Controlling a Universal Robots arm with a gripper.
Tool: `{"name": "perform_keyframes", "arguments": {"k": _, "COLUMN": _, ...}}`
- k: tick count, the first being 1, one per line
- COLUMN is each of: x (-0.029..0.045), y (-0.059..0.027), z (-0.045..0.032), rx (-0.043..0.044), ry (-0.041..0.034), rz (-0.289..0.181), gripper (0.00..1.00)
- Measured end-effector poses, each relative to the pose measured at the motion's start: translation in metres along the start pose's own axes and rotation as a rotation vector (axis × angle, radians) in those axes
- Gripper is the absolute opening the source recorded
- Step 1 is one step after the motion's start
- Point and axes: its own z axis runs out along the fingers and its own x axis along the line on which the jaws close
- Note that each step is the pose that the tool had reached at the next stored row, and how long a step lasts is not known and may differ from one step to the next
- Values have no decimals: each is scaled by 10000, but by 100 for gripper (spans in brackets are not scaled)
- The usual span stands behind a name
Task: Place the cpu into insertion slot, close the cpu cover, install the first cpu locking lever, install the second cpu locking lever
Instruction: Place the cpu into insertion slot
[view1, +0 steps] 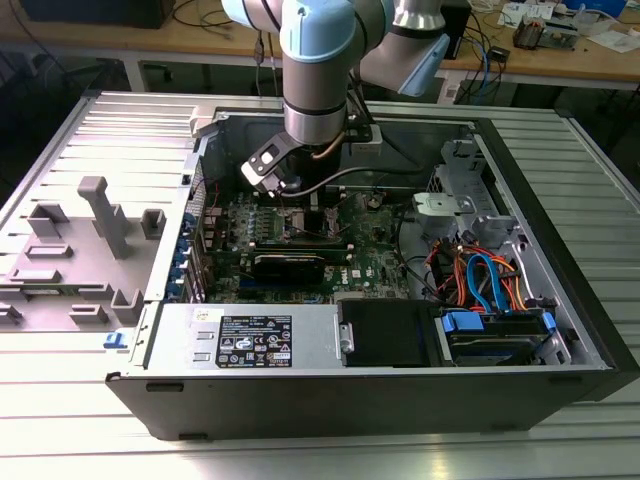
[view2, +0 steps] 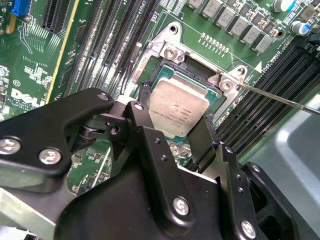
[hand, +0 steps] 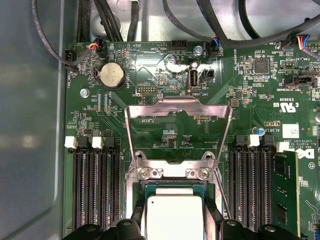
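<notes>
**Cpu at the slot, gripper clamped on it, cover open**

In the exterior view the arm (view1: 315, 60) reaches down into the open case (view1: 300, 400), with its wrist low over the green board (view1: 385, 262).

In the second wrist view the gripper (view2: 175, 114) has its two black fingers (view2: 145, 102) pressed against opposite edges of the cpu (view2: 181, 106), pinching it between them. The cpu, silver top up, sits inside the metal rim of the slot (view2: 199, 66), and a dark strip of the socket shows along one of its edges. Whether the chip is fully seated or held just above the contacts cannot be told.

In the first wrist view the cover (hand: 175, 105) is swung up and back on its hinge. The board is visible through its square window, and it is well apart from the cpu (hand: 172, 217). A thin wire lever (view2: 280, 99) runs out from the slot's corner screw and is not latched over the cover. Long black memory slots (hand: 95, 185) flank the slot on both sides.
</notes>
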Motion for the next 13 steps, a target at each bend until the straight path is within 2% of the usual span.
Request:
{"name": "perform_keyframes", "arguments": {"k": 9, "x": 0, "y": 0, "z": 3, "rx": 0, "ry": 1, "rz": 0, "gripper": 55}}
{"name": "perform_keyframes", "arguments": {"k": 10, "x": 0, "y": 0, "z": 3, "rx": 0, "ry": 0, "rz": 0, "gripper": 61}}
{"name": "perform_keyframes", "arguments": {"k": 11, "x": 0, "y": 0, "z": 3, "rx": 0, "ry": 1, "rz": 0, "gripper": 61}}
{"name": "perform_keyframes", "arguments": {"k": 12, "x": 0, "y": 0, "z": 3, "rx": 0, "ry": 1, "rz": 0, "gripper": 68}}
{"name": "perform_keyframes", "arguments": {"k": 13, "x": 0, "y": 0, "z": 3, "rx": 0, "ry": 0, "rz": 0, "gripper": 68}}
